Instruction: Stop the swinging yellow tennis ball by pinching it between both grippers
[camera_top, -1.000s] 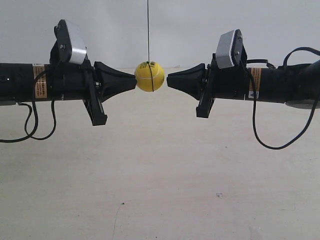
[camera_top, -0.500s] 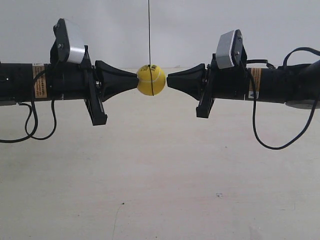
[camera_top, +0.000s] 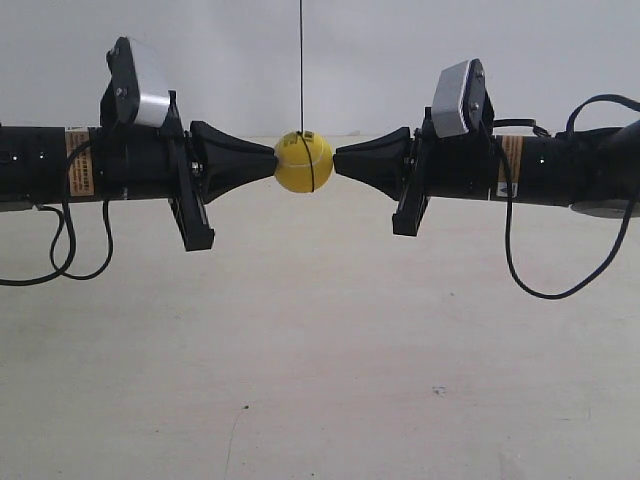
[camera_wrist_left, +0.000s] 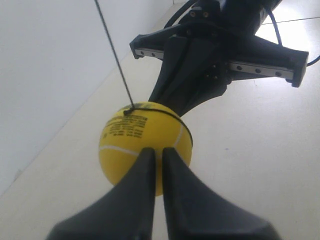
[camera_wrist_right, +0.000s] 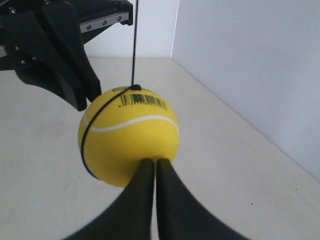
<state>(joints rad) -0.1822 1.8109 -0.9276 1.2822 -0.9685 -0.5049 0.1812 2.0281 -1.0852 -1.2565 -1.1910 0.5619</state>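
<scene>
The yellow tennis ball (camera_top: 304, 162) hangs on a thin dark string (camera_top: 302, 65) between two black cone-shaped heads. My left gripper (camera_top: 274, 162), on the arm at the exterior view's left, is shut and its tip rests on the ball's side. My right gripper (camera_top: 337, 162) is shut too, touching the opposite side. In the left wrist view the closed fingertips (camera_wrist_left: 155, 150) press on the ball (camera_wrist_left: 132, 135), with the right gripper's head (camera_wrist_left: 195, 75) behind it. The right wrist view shows its tip (camera_wrist_right: 156, 161) on the ball (camera_wrist_right: 127, 135) and the left head (camera_wrist_right: 60, 65) beyond.
A pale tabletop (camera_top: 320, 350) lies well below the arms, and a white wall (camera_top: 380, 50) stands close behind them. Black cables loop down from both arms (camera_top: 60, 260) (camera_top: 540, 285).
The ball has drifted slightly right and closed the gap to the right tip. The left gripper has edged right with it. Both tips now touch the ball.
</scene>
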